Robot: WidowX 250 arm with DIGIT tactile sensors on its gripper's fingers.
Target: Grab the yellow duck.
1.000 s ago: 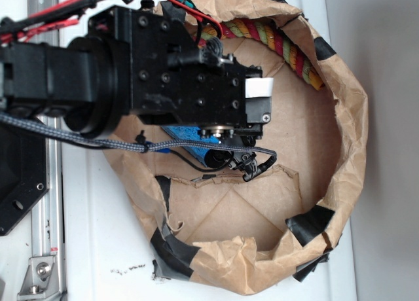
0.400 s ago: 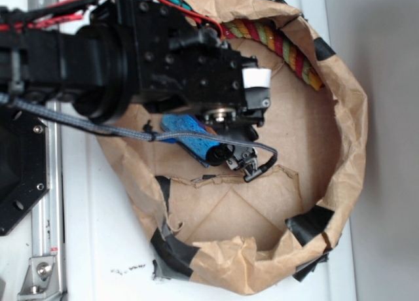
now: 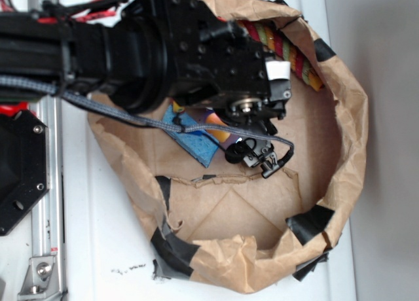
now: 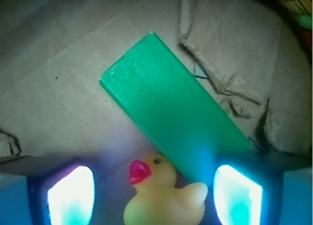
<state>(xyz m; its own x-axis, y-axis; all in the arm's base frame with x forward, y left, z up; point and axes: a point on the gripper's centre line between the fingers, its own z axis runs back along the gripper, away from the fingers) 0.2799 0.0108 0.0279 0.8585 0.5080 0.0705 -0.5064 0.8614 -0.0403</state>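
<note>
Wrist camera gives the clearest account: the yellow duck (image 4: 164, 195) sits at the bottom of that view, red beak pointing left, midway between the two glowing fingertips (image 4: 71, 195) of the gripper (image 4: 154, 198). Gaps show on both sides of the duck, so the pincer stands released and wide, not touching the toy. Just beside the duck, on its upper right, lies a green block (image 4: 173, 110), set diagonally on the brown cardboard floor; whether block and duck touch cannot be told.

From the exterior view the duck cannot be made out: the black arm (image 3: 163, 49) covers that part of the paper-walled bin (image 3: 347, 131), and only blue material (image 3: 196, 141) and a little yellow-orange peek out beneath the gripper (image 3: 226, 134), whose spread cannot be judged from here. That view does show the twisted rope (image 3: 288, 52) lying along the bin's far wall, beyond the arm, of which the wrist camera catches only a corner at upper right.
</note>
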